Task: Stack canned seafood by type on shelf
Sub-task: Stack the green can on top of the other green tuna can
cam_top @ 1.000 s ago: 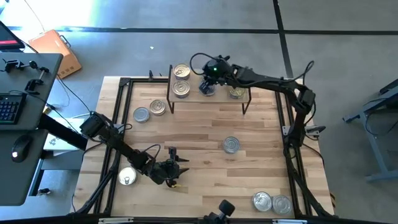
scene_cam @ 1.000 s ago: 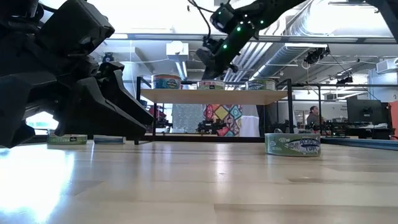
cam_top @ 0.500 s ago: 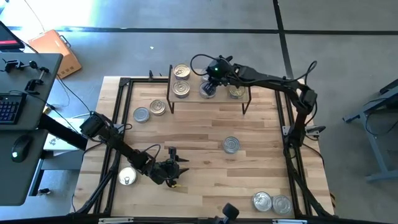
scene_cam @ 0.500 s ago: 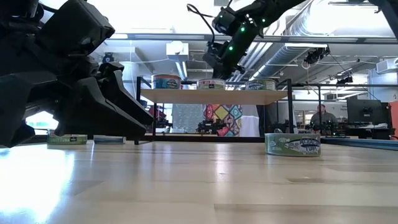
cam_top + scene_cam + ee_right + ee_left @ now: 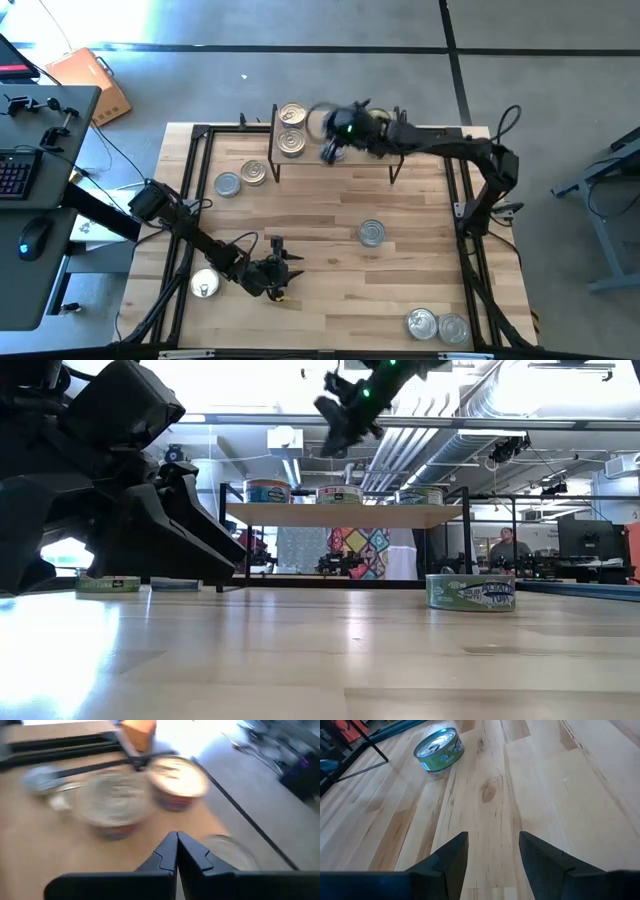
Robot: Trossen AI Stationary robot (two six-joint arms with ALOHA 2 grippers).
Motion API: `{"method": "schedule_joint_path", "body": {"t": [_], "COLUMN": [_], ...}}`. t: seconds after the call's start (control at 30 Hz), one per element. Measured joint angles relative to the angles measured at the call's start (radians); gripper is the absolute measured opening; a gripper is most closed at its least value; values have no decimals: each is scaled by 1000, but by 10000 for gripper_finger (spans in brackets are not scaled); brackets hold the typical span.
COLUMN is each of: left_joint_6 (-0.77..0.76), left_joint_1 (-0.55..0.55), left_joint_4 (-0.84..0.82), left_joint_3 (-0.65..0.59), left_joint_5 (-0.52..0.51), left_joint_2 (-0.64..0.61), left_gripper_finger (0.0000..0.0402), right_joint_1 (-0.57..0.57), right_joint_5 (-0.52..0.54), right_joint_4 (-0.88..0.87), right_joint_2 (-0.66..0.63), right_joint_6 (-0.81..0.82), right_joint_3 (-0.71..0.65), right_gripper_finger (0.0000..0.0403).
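Right gripper [image 5: 330, 148] clenched, empty, above shelf [image 5: 350, 158]; nearest loose can [image 5: 372, 233] lies nearer on table, left arm closer.

Shelf [image 5: 360, 162] sits at table's [image 5: 320, 210] far edge, center. Two tins [image 5: 291, 128] on its left end, one behind the other; another tin [image 5: 332, 150] mid-shelf, under right gripper [image 5: 322, 122]. Two tins [image 5: 241, 178] on table just left of shelf. One tin [image 5: 372, 233] mid-table. Two tins [image 5: 437, 325] near-right corner. Left gripper [image 5: 285, 272] near-left, a tin [image 5: 205, 285] further left of it.
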Motion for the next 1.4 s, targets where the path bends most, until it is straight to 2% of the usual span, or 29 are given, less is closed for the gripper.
{"method": "schedule_joint_path", "body": {"t": [0.17, 0.4, 0.63, 0.73, 0.8, 0.93, 1.13, 1.3, 1.4], "left_joint_6": [-31, -38, -36, -29, -30, -68, -126, -126, -123], "left_joint_1": [-31, -78, -70, -58, -46, -12, 50, 73, 75], "left_joint_4": [5, 5, 5, 5, 5, 6, 11, 32, 43], "left_joint_3": [0, 0, 0, 0, 0, 0, 0, 0, 0], "left_joint_5": [-25, -119, -120, -109, -95, -34, 95, 145, 150], "left_joint_2": [0, 0, 0, 0, 0, 0, 0, 0, 0], "left_gripper_finger": [167, 167, 167, 167, 167, 167, 167, 167, 167], "right_joint_1": [233, 583, 883, 978, 1027, 1074, 1046, 1035, 1070], "right_joint_5": [-1, 236, 393, 463, 468, 379, 185, -126, -279], "right_joint_4": [-46, -140, -34, -63, -79, -108, -401, -671, -697], "right_joint_2": [10, 14, 19, 19, 19, 17, 2, 2, 2], "right_joint_6": [-31, 55, 326, 461, 558, 740, 1049, 1383, 1514], "right_joint_3": [0, -17, -202, -224, -224, -223, -174, -174, -203], "right_gripper_finger": [0, 0, 0, 0, 0, 0, 31, 92, 120]}}
